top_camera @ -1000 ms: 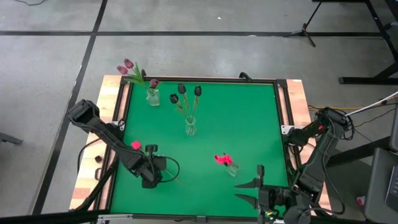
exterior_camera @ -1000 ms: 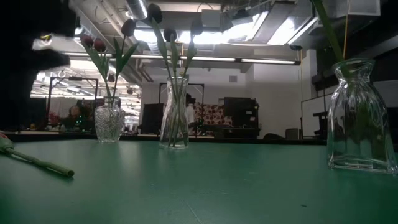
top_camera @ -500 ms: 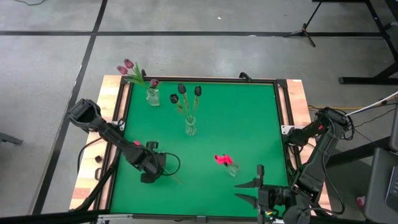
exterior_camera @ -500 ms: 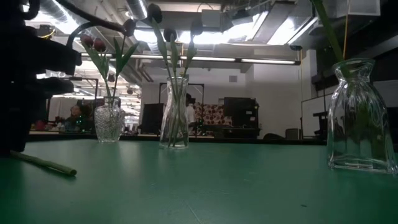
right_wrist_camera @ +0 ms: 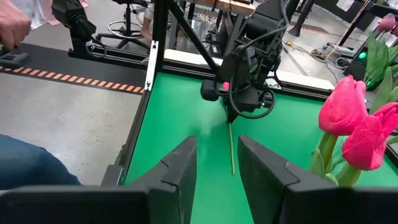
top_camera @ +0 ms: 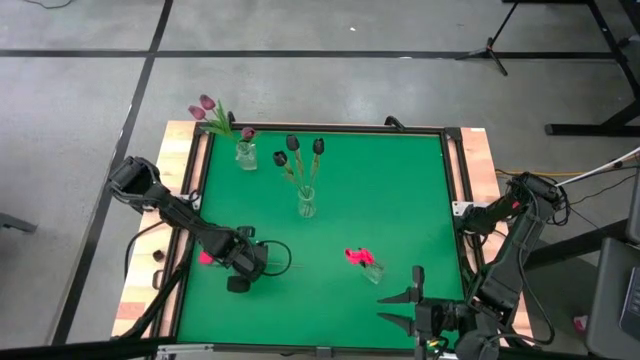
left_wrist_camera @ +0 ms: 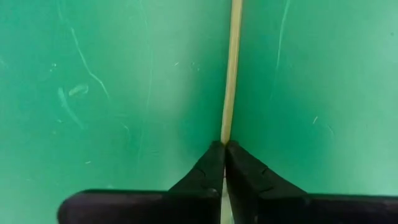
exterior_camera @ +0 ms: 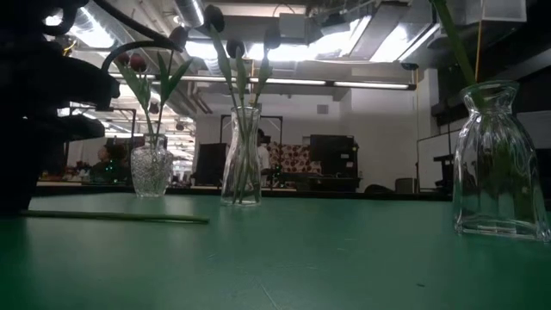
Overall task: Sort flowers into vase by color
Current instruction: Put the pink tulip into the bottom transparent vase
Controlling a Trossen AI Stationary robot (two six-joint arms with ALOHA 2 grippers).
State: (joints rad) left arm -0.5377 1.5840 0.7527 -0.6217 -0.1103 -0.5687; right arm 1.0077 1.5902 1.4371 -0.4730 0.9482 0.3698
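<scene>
A pink-red flower lies on the green table at the near left, its head toward the left edge and its thin stem running right along the table. My left gripper points down over it, shut on the stem. Three glass vases stand on the table. The one at the far left holds mauve flowers, the middle one holds dark maroon flowers, and the near right one holds pink flowers. My right gripper hangs open above the near right edge, holding nothing. My left gripper pinches the flower's stem between its two fingertips, at a spot between the head and the free end. The fingers come from above, pointing down. The stem lies flat on the table.
Wooden rails and a black frame border the green table. The pink flowers in the near right vase stand close beside my right gripper. Open green surface lies between the vases. A person's hand shows beyond the table's near side.
My left gripper has come down onto the flower and gone a little toward the far edge. The stem has swung about on the table: it pointed toward the near edge and now lies along the table from left to right.
</scene>
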